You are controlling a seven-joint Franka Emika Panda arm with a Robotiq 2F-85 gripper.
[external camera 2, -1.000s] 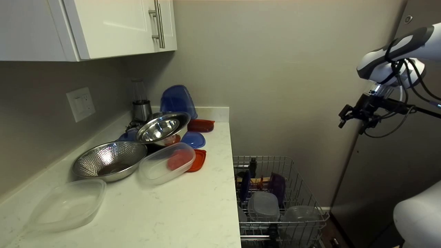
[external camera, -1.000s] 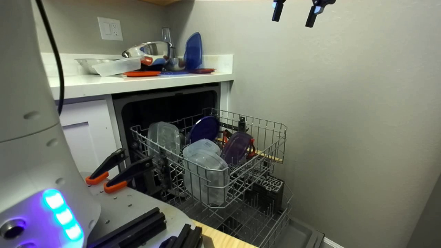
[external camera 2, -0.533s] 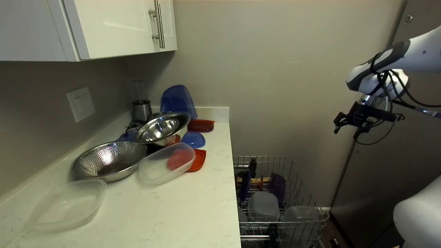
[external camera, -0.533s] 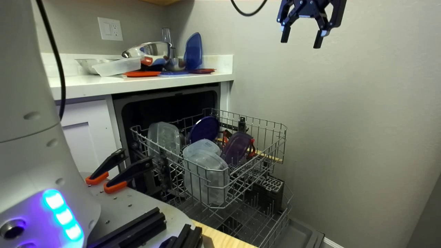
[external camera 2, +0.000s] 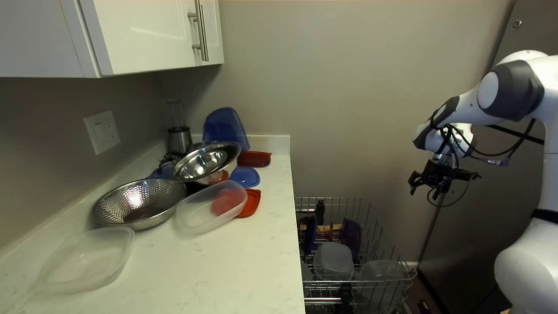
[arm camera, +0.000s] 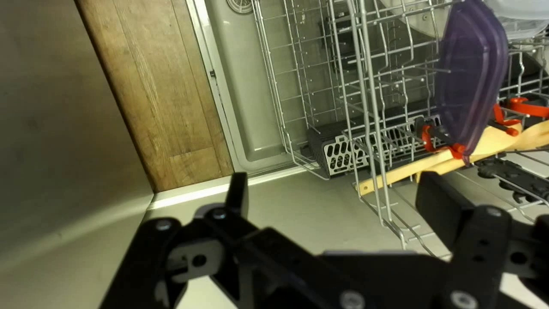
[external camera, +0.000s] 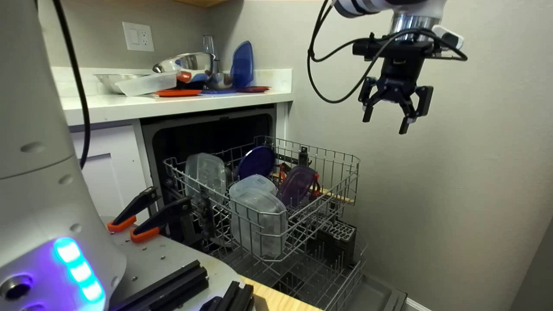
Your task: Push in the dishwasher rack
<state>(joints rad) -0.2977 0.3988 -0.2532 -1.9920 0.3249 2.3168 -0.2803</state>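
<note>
The dishwasher rack, a pale grey wire basket, is pulled out of the dark dishwasher opening [external camera: 211,134]. It shows in both exterior views [external camera: 328,149] [external camera 2: 362,282] and the wrist view [arm camera: 369,98]. It holds clear plastic containers [external camera: 259,224], a purple container [external camera: 298,185], a dark blue lid [external camera: 257,160] and a wooden utensil [arm camera: 403,171]. My gripper [external camera: 386,121] is open and empty, fingers pointing down, above the rack's height and apart from it. It also shows in an exterior view [external camera 2: 423,194], right of the rack. In the wrist view its fingers [arm camera: 334,184] are wide apart.
A lower rack [external camera: 311,276] with a dark cutlery basket [external camera: 337,239] lies on the open door [external camera: 376,298]. A wall [external camera: 453,181] runs close beside the racks. A white counter [external camera 2: 218,270] holds bowls and containers. A steel surface [external camera 2: 475,226] stands at the right.
My gripper has come down from the top edge in an exterior view, and moved down in both exterior views, lowering toward rack height. The rack has not moved.
</note>
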